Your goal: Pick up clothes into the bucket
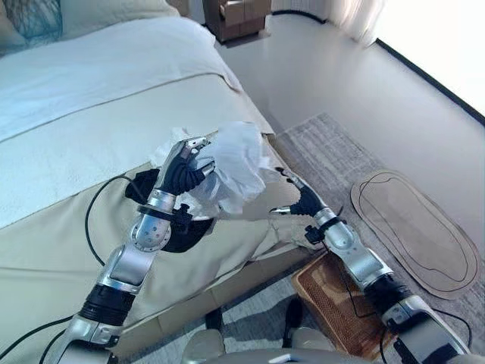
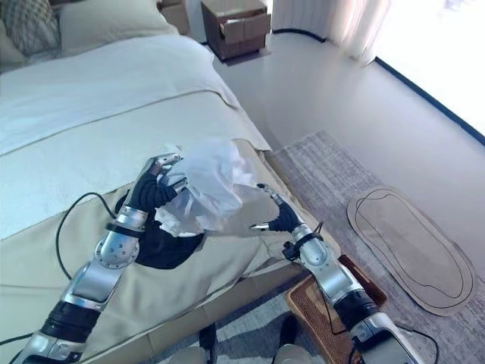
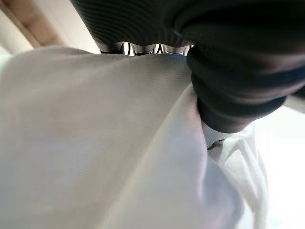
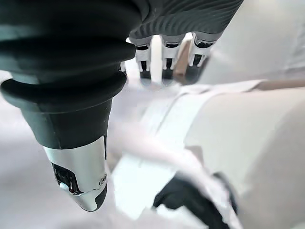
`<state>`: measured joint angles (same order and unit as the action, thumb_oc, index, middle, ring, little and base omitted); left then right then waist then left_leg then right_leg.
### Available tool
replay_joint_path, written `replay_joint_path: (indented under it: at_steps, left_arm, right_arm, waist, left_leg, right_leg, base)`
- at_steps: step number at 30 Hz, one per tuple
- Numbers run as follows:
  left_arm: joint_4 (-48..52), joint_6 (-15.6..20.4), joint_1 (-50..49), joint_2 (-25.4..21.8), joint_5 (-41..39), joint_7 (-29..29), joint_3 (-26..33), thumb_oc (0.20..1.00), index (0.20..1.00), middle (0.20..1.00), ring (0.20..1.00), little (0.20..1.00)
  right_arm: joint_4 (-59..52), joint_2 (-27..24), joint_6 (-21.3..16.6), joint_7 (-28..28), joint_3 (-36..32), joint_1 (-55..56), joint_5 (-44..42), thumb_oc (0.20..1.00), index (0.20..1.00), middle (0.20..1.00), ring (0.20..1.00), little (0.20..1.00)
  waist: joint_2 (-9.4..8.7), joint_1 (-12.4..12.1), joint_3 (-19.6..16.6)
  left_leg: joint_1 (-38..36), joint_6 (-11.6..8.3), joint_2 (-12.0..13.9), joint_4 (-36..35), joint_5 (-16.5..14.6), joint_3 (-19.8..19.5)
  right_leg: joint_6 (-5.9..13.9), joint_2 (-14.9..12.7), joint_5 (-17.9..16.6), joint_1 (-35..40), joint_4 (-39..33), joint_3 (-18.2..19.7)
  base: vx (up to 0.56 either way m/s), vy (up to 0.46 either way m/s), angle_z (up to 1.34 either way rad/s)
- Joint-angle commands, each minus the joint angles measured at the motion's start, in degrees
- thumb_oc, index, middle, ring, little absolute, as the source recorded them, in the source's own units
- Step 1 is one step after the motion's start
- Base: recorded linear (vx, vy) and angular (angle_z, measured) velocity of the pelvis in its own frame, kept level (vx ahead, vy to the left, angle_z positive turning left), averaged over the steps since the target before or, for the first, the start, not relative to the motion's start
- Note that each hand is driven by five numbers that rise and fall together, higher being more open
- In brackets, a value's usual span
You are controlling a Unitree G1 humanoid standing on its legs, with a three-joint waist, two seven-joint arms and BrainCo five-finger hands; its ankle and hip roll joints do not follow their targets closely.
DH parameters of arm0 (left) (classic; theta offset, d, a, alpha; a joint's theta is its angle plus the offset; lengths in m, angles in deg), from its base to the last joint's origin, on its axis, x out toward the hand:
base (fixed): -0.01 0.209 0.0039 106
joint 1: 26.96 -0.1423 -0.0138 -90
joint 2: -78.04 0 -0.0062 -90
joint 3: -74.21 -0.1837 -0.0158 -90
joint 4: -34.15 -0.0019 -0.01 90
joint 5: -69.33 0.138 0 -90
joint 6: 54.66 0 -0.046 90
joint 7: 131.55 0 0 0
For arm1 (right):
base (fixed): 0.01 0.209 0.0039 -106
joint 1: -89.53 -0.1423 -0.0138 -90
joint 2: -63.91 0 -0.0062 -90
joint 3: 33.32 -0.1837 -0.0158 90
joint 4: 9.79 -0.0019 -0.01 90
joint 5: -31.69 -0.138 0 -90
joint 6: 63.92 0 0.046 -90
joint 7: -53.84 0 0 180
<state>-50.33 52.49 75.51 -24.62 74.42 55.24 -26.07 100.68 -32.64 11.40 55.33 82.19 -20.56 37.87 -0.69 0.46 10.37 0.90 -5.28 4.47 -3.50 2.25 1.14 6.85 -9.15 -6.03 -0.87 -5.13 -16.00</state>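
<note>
Left hand clutches white garment; right hand splayed; eye views show basket.

No legible text, label, number or sign appears in any view.
</note>
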Motion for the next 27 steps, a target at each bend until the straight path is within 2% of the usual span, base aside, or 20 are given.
replay_joint_path:
  at_steps: [1, 3, 8, 10, 15, 19, 21, 22, 23, 27]
  left_arm:
    - [2.7, 3.8, 2.8, 0.4, -9.0, -2.6, -1.5, 0.200, 0.200, 0.200, 0.200, 0.200]
    - [4.0, 3.5, 2.8, 1.4, -12.9, -4.7, -3.4, 0.200, 0.200, 0.200, 0.200, 0.200]
    - [5.9, 2.5, 3.4, 2.0, -15.7, -7.7, -7.1, 0.200, 0.200, 0.200, 0.200, 0.200]
    - [5.9, 2.5, 3.4, 1.9, -15.8, -7.7, -7.1, 0.200, 0.200, 0.200, 0.200, 0.200]
    - [6.3, 1.7, 4.3, 3.8, -17.6, -8.5, -10.2, 0.200, 0.200, 0.200, 0.200, 0.200]
    - [5.9, 1.4, 5.7, 5.1, -18.8, -7.8, -11.8, 0.200, 0.200, 0.200, 0.200, 0.200]
    - [5.9, 1.4, 5.8, 5.1, -18.8, -7.8, -11.9, 0.200, 0.200, 0.200, 0.200, 0.200]
    - [6.1, 1.2, 6.5, 5.6, -19.6, -8.2, -12.7, 0.200, 0.200, 0.200, 0.200, 0.200]
    - [5.9, 1.3, 6.8, 5.8, -19.7, -8.3, -13.0, 0.200, 0.200, 0.200, 0.200, 0.200]
    - [6.0, 1.5, 7.5, 5.6, -19.4, -8.7, -12.9, 0.200, 0.200, 0.200, 0.200, 0.200]
  right_arm:
    - [-1.5, 3.0, -1.8, -1.1, 2.2, -3.5, -1.3, 1.000, 1.000, 1.000, 1.000, 1.000]
    - [-1.2, 5.3, -1.4, -2.0, 3.1, -4.3, -5.1, 1.000, 1.000, 1.000, 1.000, 1.000]
    - [0.9, 8.7, -0.5, -2.5, 4.5, -6.2, -9.8, 1.000, 1.000, 1.000, 1.000, 1.000]
    - [0.9, 8.7, -0.5, -2.5, 4.5, -6.2, -9.8, 1.000, 1.000, 1.000, 1.000, 1.000]
    - [-1.0, 10.7, -0.4, -3.7, 5.2, -6.7, -15.7, 1.000, 1.000, 1.000, 1.000, 1.000]
    - [-1.8, 12.5, -0.3, -5.5, 6.1, -7.0, -23.7, 1.000, 1.000, 1.000, 1.000, 1.000]
    - [-1.7, 12.5, -0.3, -5.5, 6.1, -7.1, -23.7, 1.000, 1.000, 1.000, 1.000, 1.000]
    - [-2.4, 12.9, -0.4, -7.1, 7.6, -7.8, -24.5, 0.545, 0.545, 0.545, 0.545, 0.545]
    - [-2.3, 13.0, -0.5, -7.9, 8.1, -8.0, -25.0, 0.200, 0.200, 0.200, 0.200, 0.200]
    - [-2.7, 12.3, -0.2, -10.4, 9.7, -8.3, -25.4, 0.200, 0.200, 0.200, 0.200, 0.200]
  waist:
    - [-1.41, -1.1, -3.6]
    - [-1.17, -1.2, -4.1]
    - [-0.97, -1.5, -4.8]
    - [-0.99, -1.5, -4.7]
    - [-0.85, -1.3, -5.2]
    - [-0.91, -1.2, -5.1]
    - [-0.92, -1.2, -5.1]
    - [-0.94, -1.3, -5.0]
    - [-0.97, -1.3, -5.1]
    - [-1.07, -1.5, -5.3]
  left_leg:
    - [-0.3, 1.04, 0.0, -0.6, 0.1, 3.0]
    - [-1.3, 1.14, 0.0, -0.7, -0.2, 2.9]
    - [-2.4, 1.31, 0.0, -0.7, -0.6, 3.1]
    - [-2.5, 1.31, 0.0, -0.7, -0.6, 3.1]
    - [-2.9, 1.47, 0.0, -0.6, -0.8, 3.1]
    - [-2.9, 1.54, -0.1, -0.4, -0.9, 3.1]
    - [-2.9, 1.54, -0.1, -0.4, -0.9, 3.1]
    - [-2.8, 1.51, -0.1, -0.4, -0.9, 3.1]
    - [-2.9, 1.49, -0.1, -0.3, -1.0, 3.1]
    - [-3.0, 1.41, 0.0, -0.3, -1.1, 2.9]
  right_leg:
    - [2.67, -2.8, 1.3, 1.0, 1.6, 1.6]
    - [2.60, -2.8, 1.5, 1.9, 1.6, 1.7]
    - [2.60, -2.8, 1.7, 2.9, 1.6, 1.7]
    - [2.61, -2.8, 1.7, 2.9, 1.5, 1.7]
    - [2.56, -2.9, 1.9, 3.3, 1.6, 1.7]
    - [2.49, -2.8, 2.0, 3.1, 1.9, 1.8]
    - [2.49, -2.8, 2.0, 3.1, 1.9, 1.8]
    - [2.47, -2.8, 2.1, 3.2, 1.9, 1.8]
    - [2.48, -2.8, 2.2, 3.3, 1.9, 1.8]
    - [2.51, -2.9, 2.4, 3.7, 1.9, 1.5]
  base:
    - [0.05, -0.004, 0.00]
    - [0.05, 0.004, 0.00]
    - [0.04, -0.001, -0.02]
    - [0.00, 0.000, 0.00]
    - [0.01, -0.001, 0.00]
    - [0.00, 0.000, 0.00]
    - [0.00, 0.000, 0.00]
    - [0.00, 0.000, 0.00]
    - [0.00, 0.000, 0.00]
    - [0.01, -0.002, 0.00]
